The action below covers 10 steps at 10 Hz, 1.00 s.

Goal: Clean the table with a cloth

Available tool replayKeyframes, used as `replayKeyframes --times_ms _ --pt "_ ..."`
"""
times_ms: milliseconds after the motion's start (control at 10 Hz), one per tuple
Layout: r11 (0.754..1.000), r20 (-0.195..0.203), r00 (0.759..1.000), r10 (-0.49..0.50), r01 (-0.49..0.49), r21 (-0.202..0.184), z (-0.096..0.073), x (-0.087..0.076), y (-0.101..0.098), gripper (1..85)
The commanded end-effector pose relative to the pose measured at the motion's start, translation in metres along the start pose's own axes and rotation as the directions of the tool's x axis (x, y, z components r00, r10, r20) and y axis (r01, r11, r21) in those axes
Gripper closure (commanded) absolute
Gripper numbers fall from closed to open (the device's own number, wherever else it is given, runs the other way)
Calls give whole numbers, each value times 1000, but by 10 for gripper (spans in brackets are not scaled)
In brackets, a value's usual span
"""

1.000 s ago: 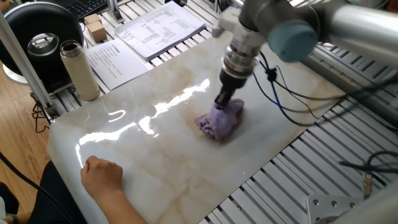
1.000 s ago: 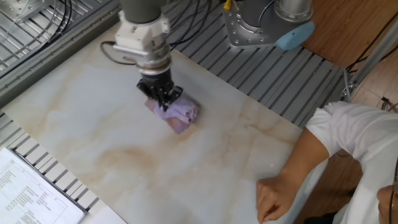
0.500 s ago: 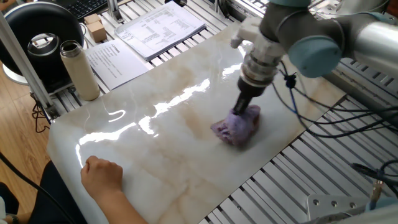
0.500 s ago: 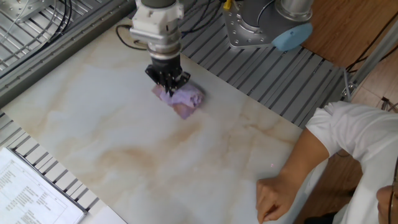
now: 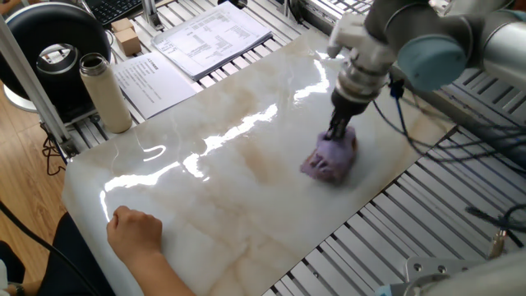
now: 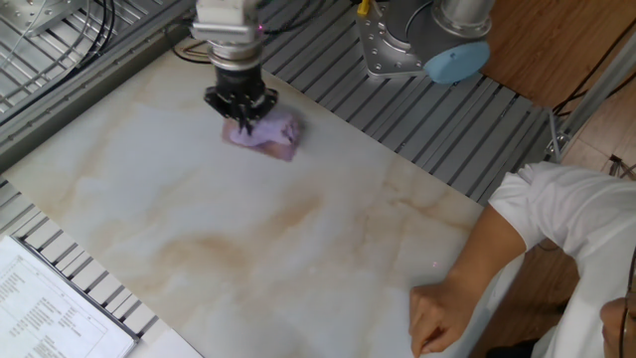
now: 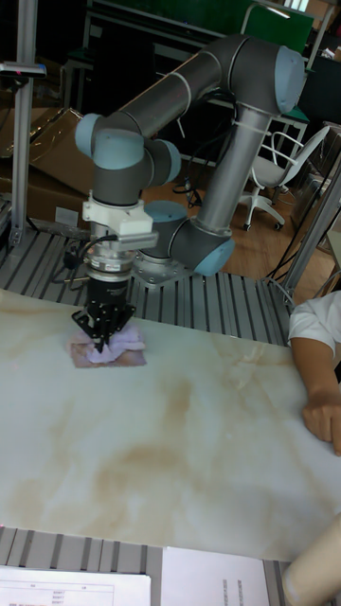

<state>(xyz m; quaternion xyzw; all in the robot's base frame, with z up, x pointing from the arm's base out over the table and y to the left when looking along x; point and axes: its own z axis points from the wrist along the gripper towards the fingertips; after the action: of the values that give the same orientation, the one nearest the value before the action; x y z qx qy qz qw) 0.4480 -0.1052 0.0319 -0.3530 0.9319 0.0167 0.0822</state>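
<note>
The lavender cloth (image 5: 329,157) lies bunched on the cream marble table (image 5: 222,197), near its far right edge. My gripper (image 5: 338,136) points straight down with its fingers shut on the top of the cloth and presses it onto the slab. From the other side, the cloth (image 6: 266,133) sits near the table's (image 6: 248,249) back edge under the gripper (image 6: 241,116). The tall view shows the cloth (image 7: 112,351) flattened on the table (image 7: 180,445) below the gripper (image 7: 102,338).
A person's hand (image 5: 136,233) rests on the table's near corner, also seen as a hand (image 6: 447,313) and an arm (image 7: 322,402). Printed paper sheets (image 5: 212,37), a beige bottle (image 5: 105,92) and a black round device (image 5: 57,49) stand beyond the slab. Ribbed aluminium frame (image 5: 411,238) surrounds it.
The gripper has dragged the cloth across the marble toward the far right edge of the slab, staying shut on it. The person's hand has not moved.
</note>
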Motion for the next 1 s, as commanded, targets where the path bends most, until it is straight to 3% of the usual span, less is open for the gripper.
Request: replayKeyframes --times_ms 0,100,200,500,600,800,900 --pt "996 46 995 -89 89 1 -1 -6 -18 843" --pt "998 51 997 -56 57 -20 2 -17 -13 843" --pt "999 51 998 -49 50 -16 7 -34 -13 843" --pt "1000 68 998 -1 1 0 27 -134 -9 843" --pt "1000 44 999 26 -27 9 26 -156 -3 843" --pt "998 -4 999 43 -43 35 10 -179 11 843" --pt "999 -20 999 46 -45 29 3 -175 12 843"
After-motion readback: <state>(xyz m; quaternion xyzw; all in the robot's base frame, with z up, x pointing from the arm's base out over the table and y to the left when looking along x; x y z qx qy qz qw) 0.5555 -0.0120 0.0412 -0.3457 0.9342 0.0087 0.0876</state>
